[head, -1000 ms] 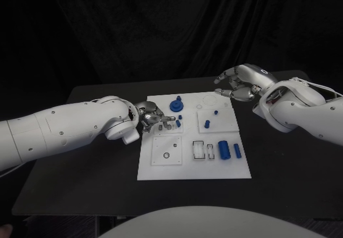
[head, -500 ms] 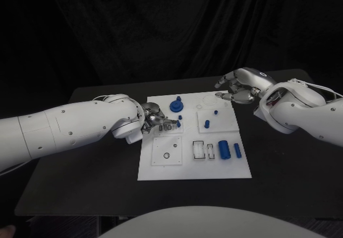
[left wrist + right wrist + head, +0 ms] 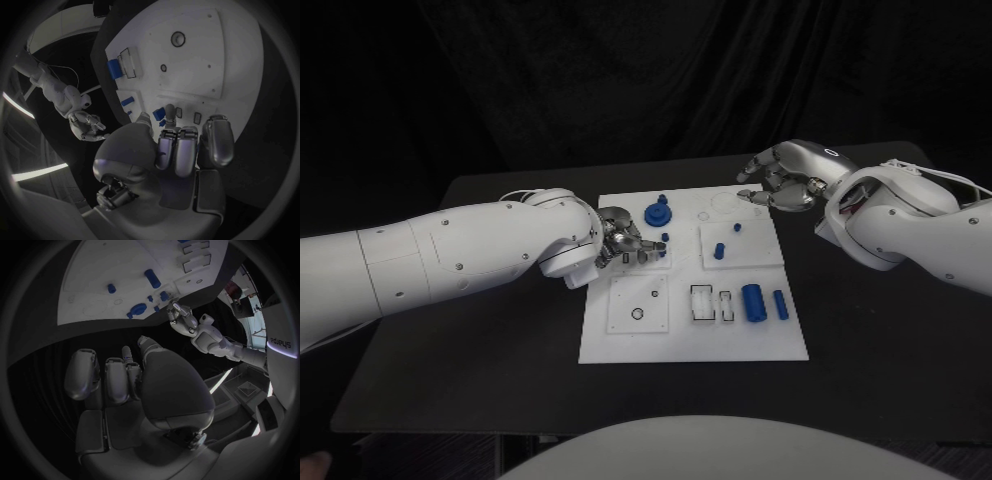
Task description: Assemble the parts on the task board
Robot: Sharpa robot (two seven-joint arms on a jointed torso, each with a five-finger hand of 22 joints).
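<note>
From the head camera I see my left hand (image 3: 620, 243) down over the left-hand side of the white board (image 3: 689, 345), its fingers bunched together at a small blue peg (image 3: 662, 238) that stands just off their tips; I cannot tell from here whether they touch it. The left wrist camera shows more: the fingers (image 3: 177, 150) are curled in side by side, and the peg (image 3: 168, 111) rises just past the fingertips with the thumb tip close against it on one side, though whether it is pinched I cannot tell. Small slots in the board lie just beyond those fingertips, and farther out the same view shows a fat blue cylinder (image 3: 114, 67) beside two rectangular pockets. My right hand (image 3: 782, 178) hovers at the far right corner of the board, fingers curled loosely inward, nothing in them. Its wrist camera confirms that: the fingers (image 3: 116, 379) lie close together over dark table, apart from the board, whose edge sits well past the fingertips. That view also catches my left hand (image 3: 181, 316) at the board. In the head view a blue knob on a round base (image 3: 655, 211) stands just beyond the left fingers, another peg (image 3: 718, 249) to their right, and a cylinder (image 3: 751, 301) with a thinner pin (image 3: 779, 304) nearer me
</note>
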